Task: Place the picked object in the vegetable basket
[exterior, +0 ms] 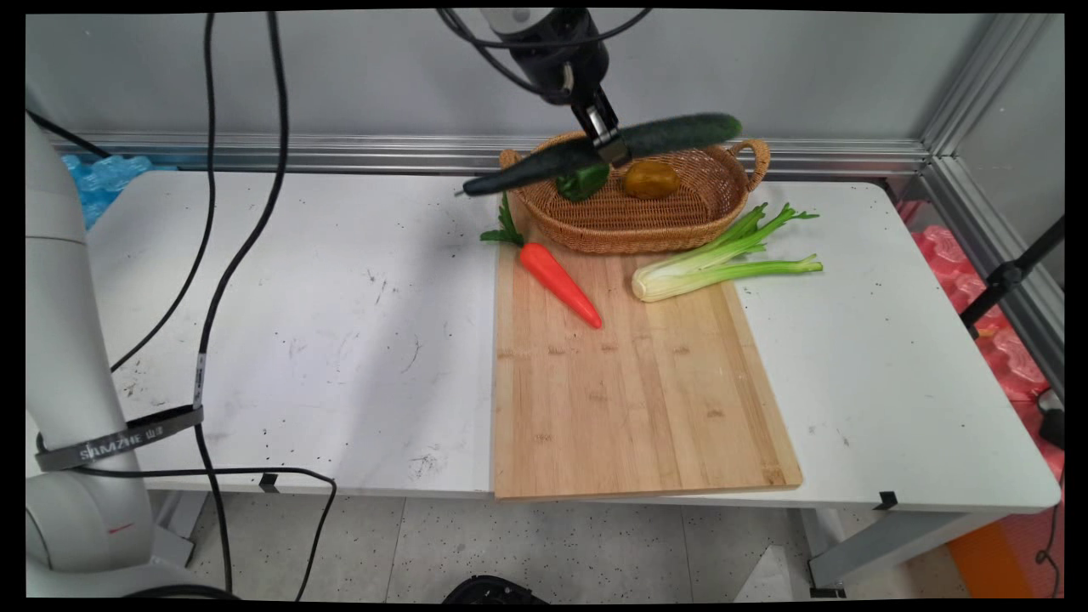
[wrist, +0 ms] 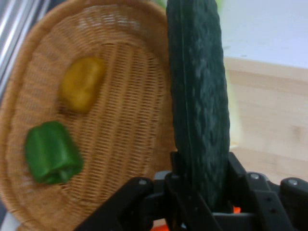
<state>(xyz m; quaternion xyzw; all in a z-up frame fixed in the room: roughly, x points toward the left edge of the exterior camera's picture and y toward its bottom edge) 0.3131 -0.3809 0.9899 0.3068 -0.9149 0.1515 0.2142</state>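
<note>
At the bottom of the main view a long light-wood cutting board lies on the white table, its near edge flush with the table's front rim, right of frame centre. On the board's upper part, towards the middle of the frame, lies an orange toy carrot with a green leafy top, tip pointing down-right. To its right a pale green celery stalk lies with its cut base on the board and its leafy ends reaching over the board's right edge onto the table. Above these, an oval woven wicker basket with two handles sits at the board's far end, near the top centre of the frame. Inside it lie a green bell pepper and a yellow bell pepper, apart from each other. Above the basket's middle hangs the black two-finger gripper, clamped around the middle of a long dark green cucumber, held clear of the basket. In the main view the cucumber runs from lower left to upper right; in the hand view it rises from between the fingers to the top edge.
</note>
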